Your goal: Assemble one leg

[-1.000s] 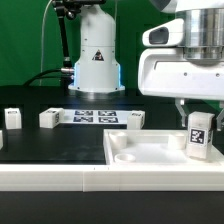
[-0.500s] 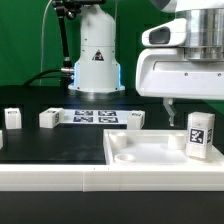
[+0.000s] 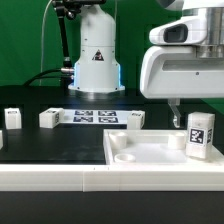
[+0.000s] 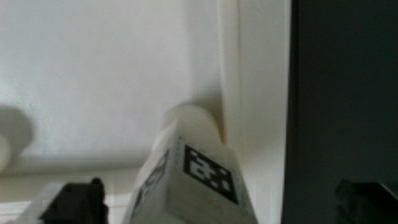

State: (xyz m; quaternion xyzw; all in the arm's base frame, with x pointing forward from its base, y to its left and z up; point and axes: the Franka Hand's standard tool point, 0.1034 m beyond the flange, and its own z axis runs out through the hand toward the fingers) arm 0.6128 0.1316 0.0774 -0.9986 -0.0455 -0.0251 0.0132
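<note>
I saw the gripper (image 4: 222, 203) spread wide, holding nothing, just above the leg (image 3: 198, 135) standing up in the panel's (image 3: 140, 152) corner, so I guessed it must next drop, pinch and twist.

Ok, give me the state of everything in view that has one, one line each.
gripper: open, fingers wide apart on either side of the leg, not gripping it.
leg: standing upright on the panel, not held.
panel: lying flat on the table.
loose white parts: resting on the table, away from the gripper.
marker board: flat on the table.
</note>
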